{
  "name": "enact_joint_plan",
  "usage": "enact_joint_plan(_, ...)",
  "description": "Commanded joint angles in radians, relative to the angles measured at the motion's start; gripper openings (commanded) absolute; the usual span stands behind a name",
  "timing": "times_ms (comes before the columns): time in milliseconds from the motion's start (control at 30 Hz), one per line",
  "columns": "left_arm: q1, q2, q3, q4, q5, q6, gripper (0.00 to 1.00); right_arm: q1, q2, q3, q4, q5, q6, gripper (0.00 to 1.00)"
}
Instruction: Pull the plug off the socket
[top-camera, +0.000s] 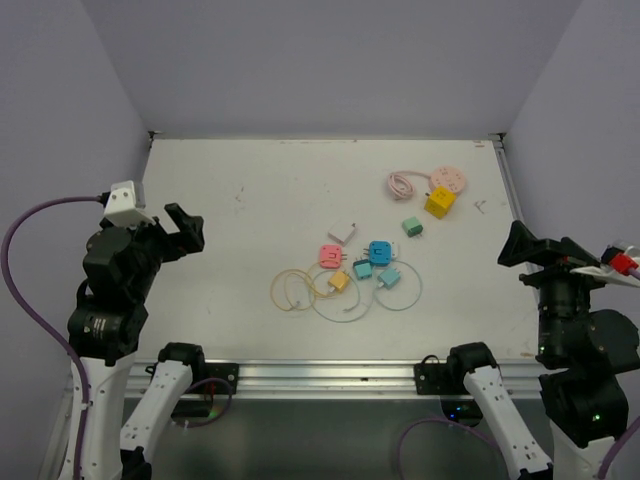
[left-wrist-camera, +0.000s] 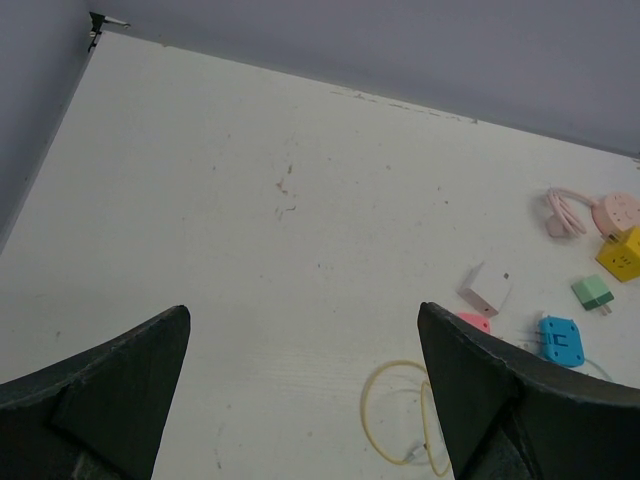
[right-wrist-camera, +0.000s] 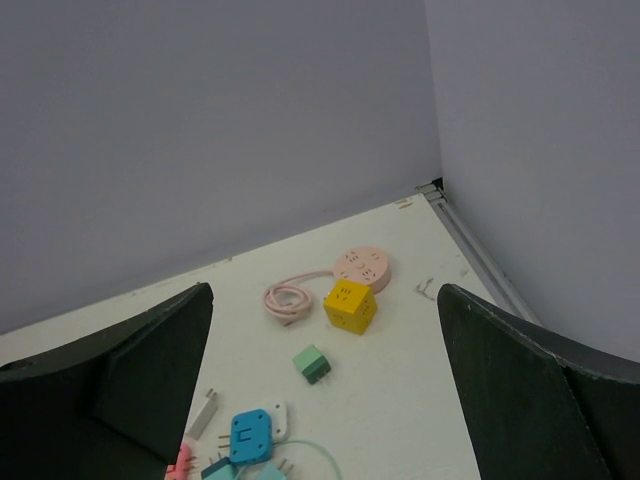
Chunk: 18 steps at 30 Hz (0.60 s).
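Note:
A round pink socket (top-camera: 447, 179) with a coiled pink cord (top-camera: 402, 185) lies at the back right of the table. A yellow cube plug (top-camera: 439, 202) sits against its near edge; I cannot tell whether its pins are in. Both also show in the right wrist view, socket (right-wrist-camera: 362, 265) and cube (right-wrist-camera: 350, 306), and at the right edge of the left wrist view, socket (left-wrist-camera: 617, 210) and cube (left-wrist-camera: 622, 254). My left gripper (top-camera: 185, 230) is open and empty above the table's left side. My right gripper (top-camera: 535, 245) is open and empty at the right edge, well short of the socket.
Loose plugs lie mid-table: a green one (top-camera: 412, 228), a white adapter (top-camera: 342, 233), a pink one (top-camera: 331, 256), a blue one (top-camera: 379, 252), a small yellow one (top-camera: 338, 282) with looped yellow cable (top-camera: 292, 290), and a light blue one (top-camera: 389, 279) with its cable. Walls surround three sides.

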Motion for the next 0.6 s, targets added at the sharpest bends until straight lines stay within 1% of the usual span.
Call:
enact_joint_plan(0,-0.006,0.013,0.003,0.008,-0.002,0.022,1.0,0.003,-0.012,-0.01,0.026,0.029,-0.024,0.99)
enact_joint_plan(567,-0.006,0.013,-0.04,0.036,0.011,0.021,1.0,0.005,-0.02,-0.061,0.064,0.02,-0.024,0.99)
